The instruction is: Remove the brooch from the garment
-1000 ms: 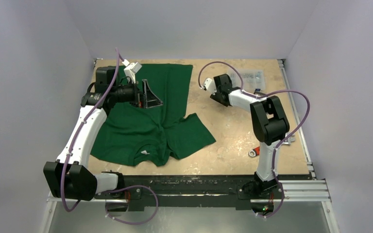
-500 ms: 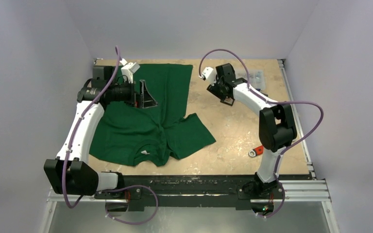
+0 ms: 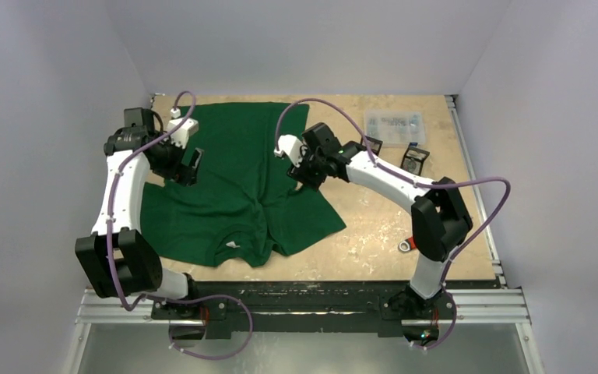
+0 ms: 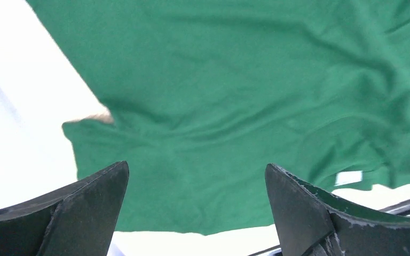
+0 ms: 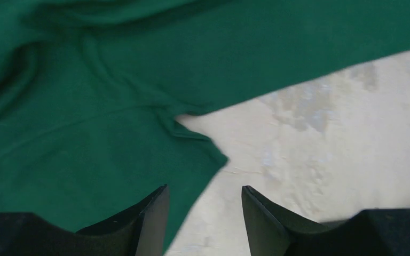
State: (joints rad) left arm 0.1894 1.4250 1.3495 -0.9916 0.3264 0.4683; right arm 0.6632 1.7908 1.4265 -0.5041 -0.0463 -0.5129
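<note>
Garment (image 3: 237,187): spread on table (image 3: 374,218), left of centre. Neck with white label (image 3: 232,244) toward the arm bases, hem toward the far edge, one sleeve splayed out to the right.

Left tool (image 3: 193,165): over garment's left edge, jaws spread wide, nothing between them.

Right tool (image 3: 305,173): at garment's right edge, by the notch where sleeve meets body. Jaws parted moderately, holding nothing.

Clear box (image 3: 393,125): on table, well right of garment, toward far edge.

Red-handled item (image 3: 406,245): on table, right of garment's sleeve.
</note>
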